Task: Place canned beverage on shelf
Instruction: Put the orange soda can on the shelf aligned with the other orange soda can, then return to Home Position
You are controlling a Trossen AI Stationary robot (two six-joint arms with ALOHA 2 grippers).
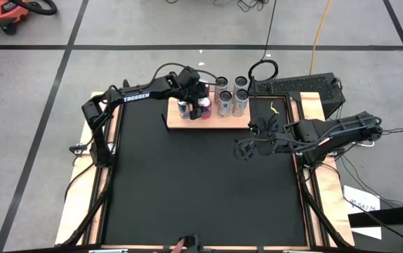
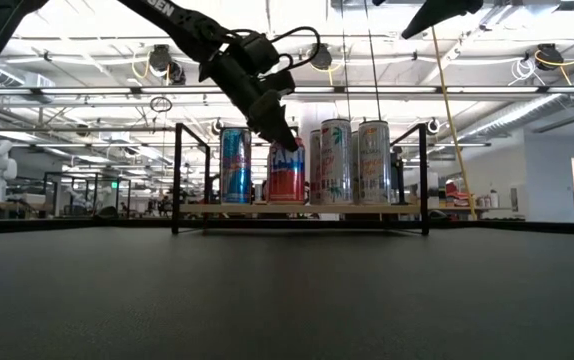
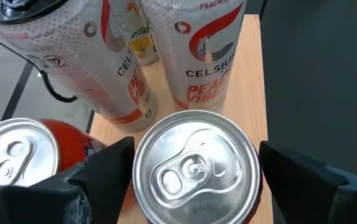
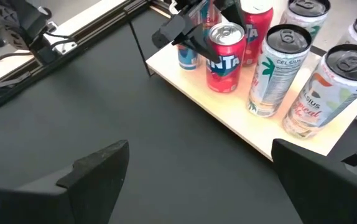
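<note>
The shelf [image 1: 215, 121], a small light-wood board with black brackets, stands at the mat's far edge. On it are a red Fanta can [image 4: 224, 62], a blue can [image 2: 234, 165], another red can and several white Celsius cans [image 4: 277, 71]. My left gripper [image 3: 194, 168] is over the board with a finger on each side of the Fanta can's top [image 3: 194, 163]; it also shows in the high view [image 1: 200, 104]. My right gripper [image 4: 203, 180] is open and empty above the mat, right of centre [image 1: 243, 147]. My left gripper holds the red Fanta can at its top end, one finger [image 3: 113, 165] on each side of the wall just under the rim [image 3: 140, 163]. The fingers come from above, slanting in from the far left. The can stands upright with its base on the shelf board [image 2: 285, 203].
The black mat [image 1: 201, 190] spreads in front of the shelf, edged by light-wood strips [image 1: 82, 204]. Cables and a dark box [image 1: 314, 88] lie at the far right. The white cans stand close to the right of the held can.
</note>
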